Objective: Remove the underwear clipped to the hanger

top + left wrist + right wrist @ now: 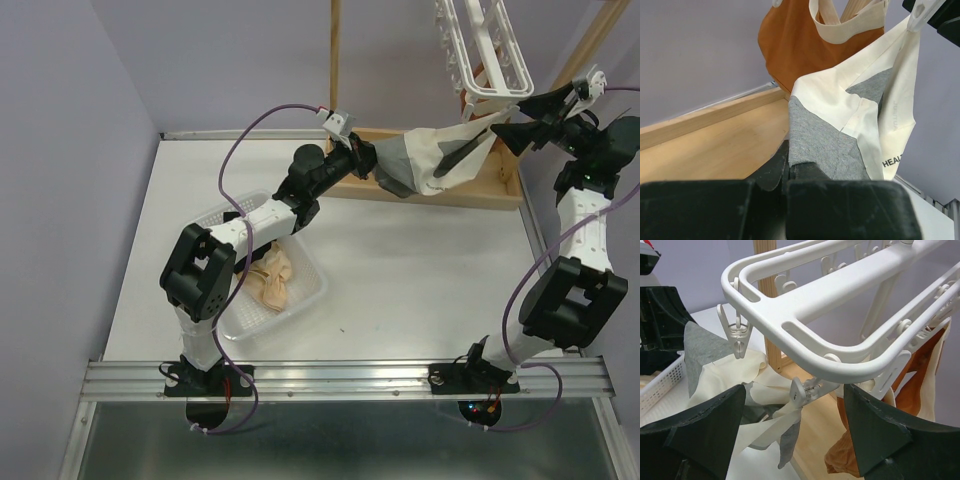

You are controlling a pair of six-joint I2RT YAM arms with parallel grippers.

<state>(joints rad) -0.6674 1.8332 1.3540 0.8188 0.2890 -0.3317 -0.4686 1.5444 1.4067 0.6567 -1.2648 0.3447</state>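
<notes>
A white plastic hanger (805,315) hangs tilted over the wooden base (715,145) of its stand. Below the hanger's rounded end, a grey underwear (820,140) with wide cream bands is stretched out sideways. Its cream edge is caught in a clip (807,389) on the hanger's underside. The left gripper (789,172) is down and to the left of the hanger, its fingers pinched tight on the lower grey edge of that garment. The right gripper (794,412) is just under the hanger's rounded end. Its two black fingers (705,435) are spread wide, one on each side of the clip, holding nothing. A rust-orange underwear (920,375) dangles from clips further along the hanger, behind the grey one. Well apart from the hanger, by the left arm, a white basket (305,300) holds a crumpled cream-beige underwear (272,278).
</notes>
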